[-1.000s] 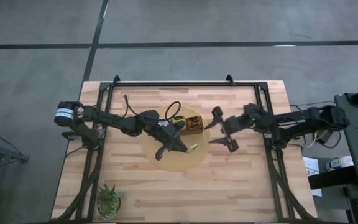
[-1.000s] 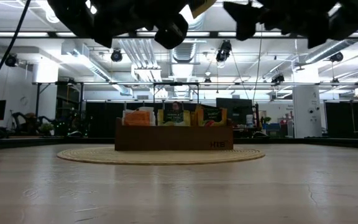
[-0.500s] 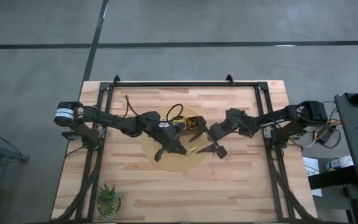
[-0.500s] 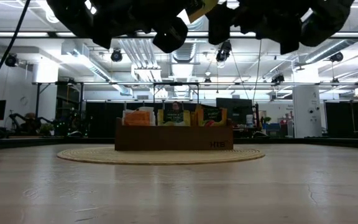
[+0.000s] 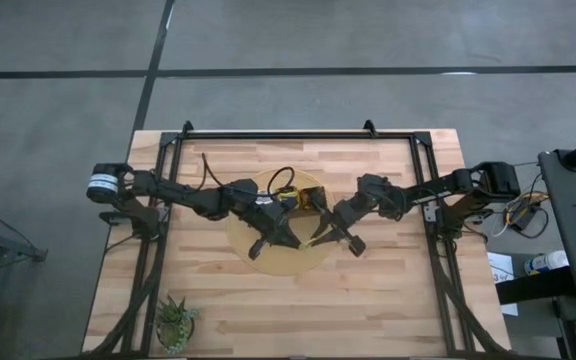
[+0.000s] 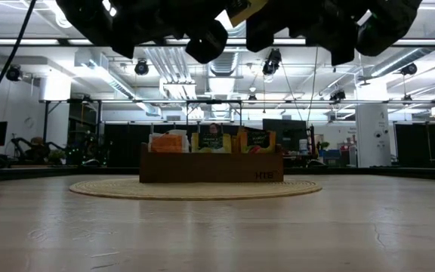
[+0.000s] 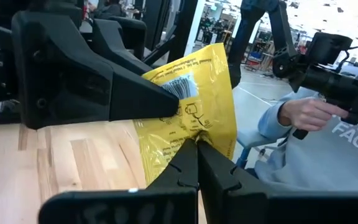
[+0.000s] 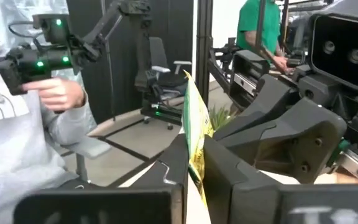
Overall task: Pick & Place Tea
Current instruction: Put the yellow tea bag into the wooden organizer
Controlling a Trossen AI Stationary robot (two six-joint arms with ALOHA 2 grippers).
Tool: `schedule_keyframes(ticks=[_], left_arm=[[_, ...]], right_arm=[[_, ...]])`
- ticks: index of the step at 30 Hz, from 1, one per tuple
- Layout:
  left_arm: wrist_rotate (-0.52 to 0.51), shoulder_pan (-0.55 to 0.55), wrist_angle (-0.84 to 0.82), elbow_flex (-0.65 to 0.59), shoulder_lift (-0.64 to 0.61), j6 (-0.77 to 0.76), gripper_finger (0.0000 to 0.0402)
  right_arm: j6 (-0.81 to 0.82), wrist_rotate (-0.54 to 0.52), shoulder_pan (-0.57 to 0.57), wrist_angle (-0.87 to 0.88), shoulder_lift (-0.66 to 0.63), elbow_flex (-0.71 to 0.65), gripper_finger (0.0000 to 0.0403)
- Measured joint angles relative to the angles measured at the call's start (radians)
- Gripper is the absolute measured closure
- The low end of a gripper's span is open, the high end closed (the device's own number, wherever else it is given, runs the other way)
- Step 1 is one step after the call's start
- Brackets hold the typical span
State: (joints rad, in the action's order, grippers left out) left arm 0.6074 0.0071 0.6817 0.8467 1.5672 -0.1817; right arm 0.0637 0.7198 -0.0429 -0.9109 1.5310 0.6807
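Wrist views: both sets of fingers pinching one yellow sachet

Left wrist view is showing the left gripper (image 7: 197, 155) with its fingers (image 7: 182, 165) pressed together on the lower edge of a yellow tea sachet (image 7: 197, 106), which is standing upright between them. The right gripper (image 7: 166, 102) is reaching in from the other side, its dark fingers closing on the printed face of the same sachet, beside the barcode. In the right wrist view the right gripper (image 8: 194, 162) is clamping the sachet (image 8: 196, 124) edge-on, the thin yellow foil sticking up between the two fingers (image 8: 178, 162), with the left arm's fingers meeting it from the far side.

From above, the two grippers are meeting over the round woven mat (image 5: 268, 262) in the middle of the counter (image 5: 368, 300): the left gripper (image 5: 304, 240) is coming from the left and the right gripper (image 5: 320, 234) from the right, with the sachet (image 5: 311, 239) showing as a small yellow sliver between them, held clear of the surface. Just behind them the brown box (image 5: 306, 196) is sitting on the mat; the low view is showing more tea sachets (image 6: 211, 141) standing upright in the box (image 6: 211, 166).

A small potted plant (image 5: 176, 320) is standing near the counter's front left corner. Beyond the counter, a person in a grey sleeve (image 7: 278, 124) is holding a black device (image 7: 334, 87).
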Motion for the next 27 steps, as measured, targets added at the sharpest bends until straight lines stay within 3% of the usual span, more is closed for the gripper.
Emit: schedule_keyframes(ticks=[9,15,22,27], left_arm=[[-0.064,-0.007,-0.018,0.000,-0.002,0.154,0.0401],[-0.086,0.005,-0.049,0.003,-0.028,0.085,0.0401],[-0.095,0.031,-0.321,-0.004,-0.150,0.058,0.0401],[-0.158,0.031,-0.428,-0.003,-0.211,0.095,0.0401]], right_arm=[[0.088,0.006,0.000,0.007,-0.010,-0.001,0.0386],[0.108,-0.001,-0.005,0.104,-0.071,-0.001,0.0388],[-0.012,-0.085,0.005,0.405,-0.251,-0.001,0.0389],[-0.022,-0.163,0.016,0.468,-0.327,-0.031,0.0389]])
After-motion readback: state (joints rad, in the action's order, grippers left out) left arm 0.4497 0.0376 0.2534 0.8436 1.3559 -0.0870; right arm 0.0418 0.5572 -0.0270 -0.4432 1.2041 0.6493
